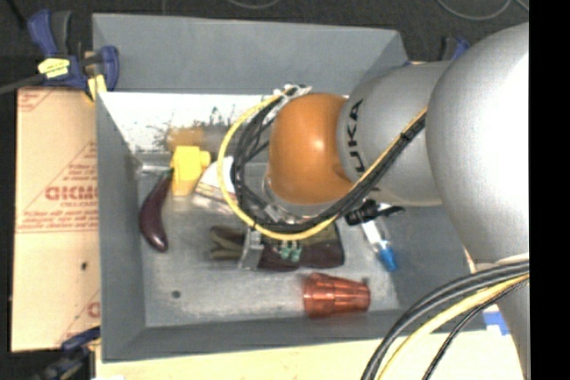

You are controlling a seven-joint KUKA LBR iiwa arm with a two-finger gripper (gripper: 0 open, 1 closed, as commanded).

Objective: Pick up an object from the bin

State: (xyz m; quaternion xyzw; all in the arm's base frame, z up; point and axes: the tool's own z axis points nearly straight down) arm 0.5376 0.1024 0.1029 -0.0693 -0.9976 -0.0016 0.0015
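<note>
Gripper [256, 252] | low over middle of bin [120, 236], opening cannot be told | dark brown thing [319, 252] lies flat beneath it | probably light, soft, limp; pinch a raised edge

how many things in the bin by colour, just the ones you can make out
purple aubergine: 1
yellow block: 1
copper ribbed cup: 1
white pen with blue cap: 1
olive-brown thing: 1
total: 5 clearly seen; the arm covers the middle of the bin, so more may lie beneath
</note>
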